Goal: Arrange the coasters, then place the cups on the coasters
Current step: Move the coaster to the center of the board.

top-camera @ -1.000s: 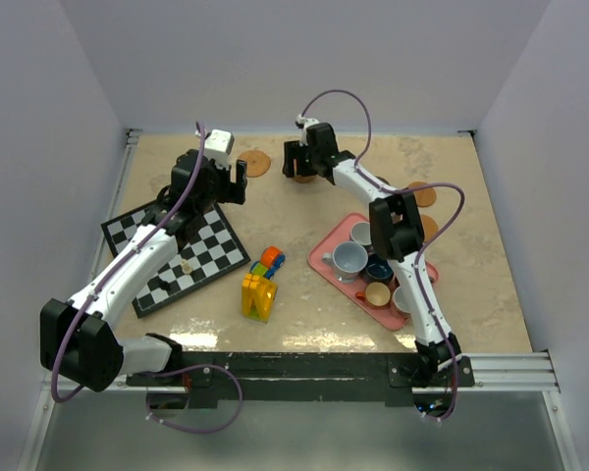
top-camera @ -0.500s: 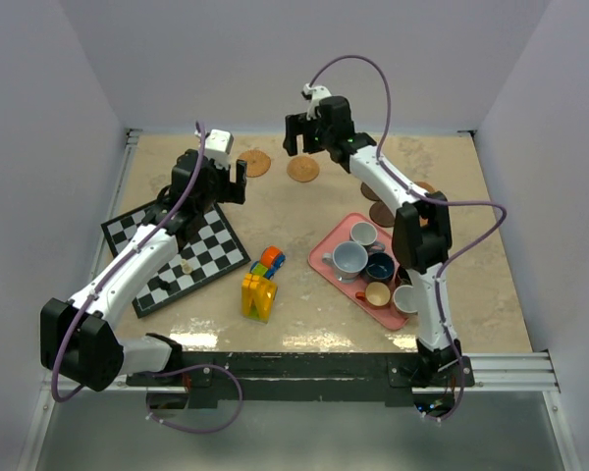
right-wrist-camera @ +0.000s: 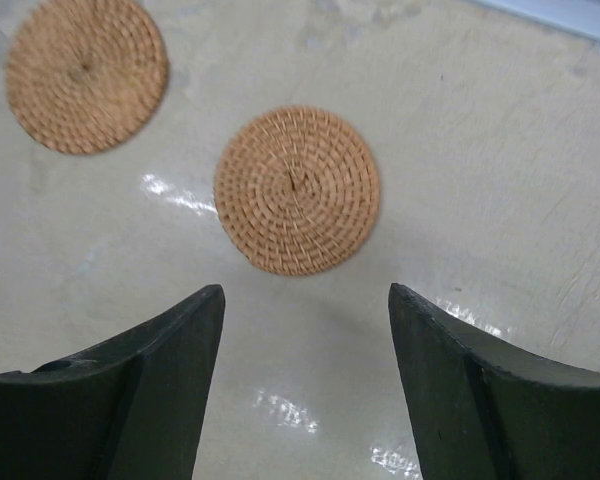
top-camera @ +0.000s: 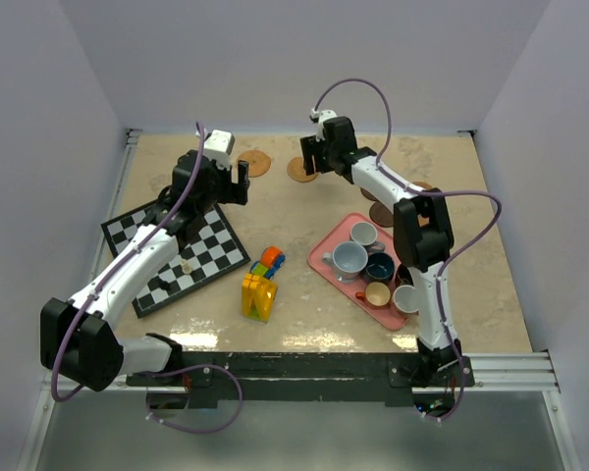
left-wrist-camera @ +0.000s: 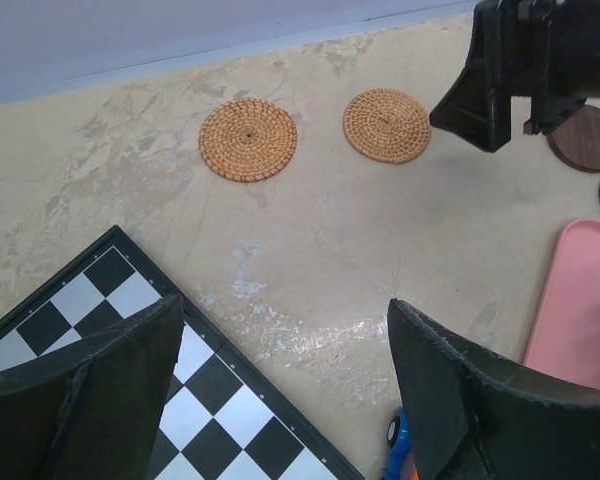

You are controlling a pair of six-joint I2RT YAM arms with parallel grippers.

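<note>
Right wrist view: woven orange-tan coaster, lying flat on the table just ahead of the right gripper, jaws wide apart and empty; likely light, thin, fairly stiff, best pinched across opposite rim edges.

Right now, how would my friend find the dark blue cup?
Find the pink tray on the table's right side, beside the right arm. Cups crowd it, and the navy cup sits in the middle, right of the big pale cup. Another dark cup shows just right of it.
</note>
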